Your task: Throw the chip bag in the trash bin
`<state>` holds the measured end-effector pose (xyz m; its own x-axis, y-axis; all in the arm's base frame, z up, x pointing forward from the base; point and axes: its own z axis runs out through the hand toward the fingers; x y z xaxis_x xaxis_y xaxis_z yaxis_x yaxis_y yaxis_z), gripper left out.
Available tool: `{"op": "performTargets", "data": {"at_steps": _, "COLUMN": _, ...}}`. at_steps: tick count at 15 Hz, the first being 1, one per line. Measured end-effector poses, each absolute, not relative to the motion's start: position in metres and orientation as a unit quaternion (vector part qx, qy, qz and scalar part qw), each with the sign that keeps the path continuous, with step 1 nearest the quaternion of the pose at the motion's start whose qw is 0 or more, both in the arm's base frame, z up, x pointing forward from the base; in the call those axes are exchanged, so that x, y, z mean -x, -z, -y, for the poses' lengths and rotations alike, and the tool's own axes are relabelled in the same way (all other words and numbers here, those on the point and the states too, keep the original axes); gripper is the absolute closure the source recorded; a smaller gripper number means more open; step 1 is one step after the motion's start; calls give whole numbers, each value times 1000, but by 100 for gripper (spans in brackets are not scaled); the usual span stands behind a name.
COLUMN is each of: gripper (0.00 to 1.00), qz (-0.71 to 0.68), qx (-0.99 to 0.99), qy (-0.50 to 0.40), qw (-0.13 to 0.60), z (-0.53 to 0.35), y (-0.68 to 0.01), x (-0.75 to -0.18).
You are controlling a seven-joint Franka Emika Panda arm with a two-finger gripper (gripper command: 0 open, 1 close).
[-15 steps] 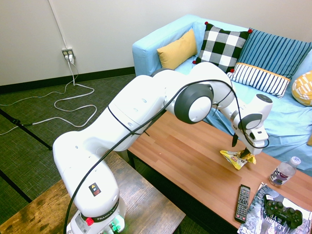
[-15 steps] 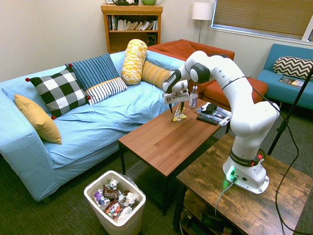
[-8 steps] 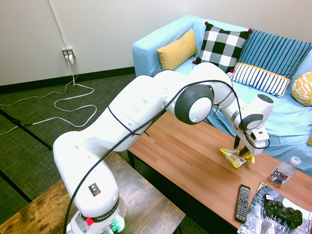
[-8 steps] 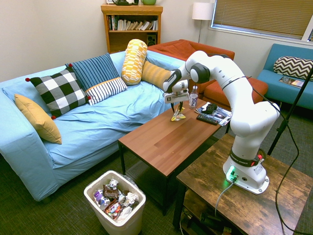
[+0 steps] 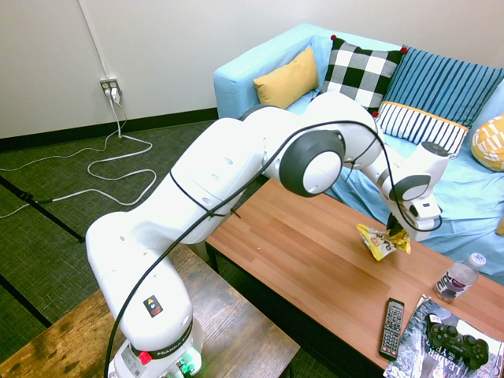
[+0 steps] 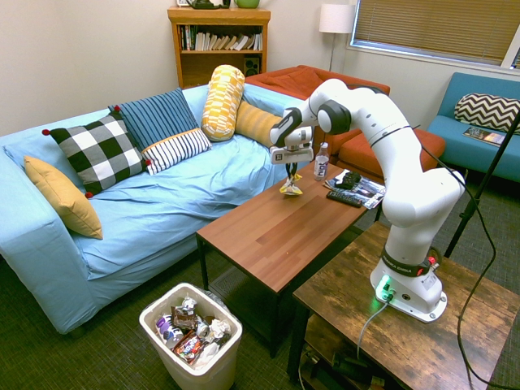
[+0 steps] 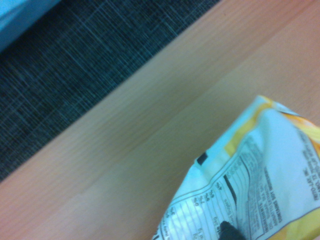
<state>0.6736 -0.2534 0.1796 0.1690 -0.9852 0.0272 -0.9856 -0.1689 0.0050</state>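
Second exterior view shows the gripper [image 6: 290,170] clenched on the chip bag [image 6: 289,188], which hangs clear above the wooden coffee table [image 6: 268,236], near the blue sofa [image 6: 154,203]. Well apart, on the floor by the table's near end, stands the trash bin [image 6: 192,370], holding wrappers. Wrist view shows the bag's printed panel over wood.

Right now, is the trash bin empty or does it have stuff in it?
It has stuff in it: the trash bin on the floor holds a pile of crumpled wrappers.
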Motion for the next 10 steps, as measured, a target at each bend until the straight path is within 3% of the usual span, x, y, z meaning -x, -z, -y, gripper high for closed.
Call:
{"op": "performTargets", "data": {"at_steps": 5, "gripper": 100, "qz": 601, "qx": -798, "qy": -29, "qw": -26, "z": 155, "y": -261, "x": -674}}
{"op": "performTargets", "data": {"at_steps": 10, "gripper": 100, "qz": 532, "qx": -845, "qy": -46, "qw": -16, "z": -51, "y": -306, "x": -648}}
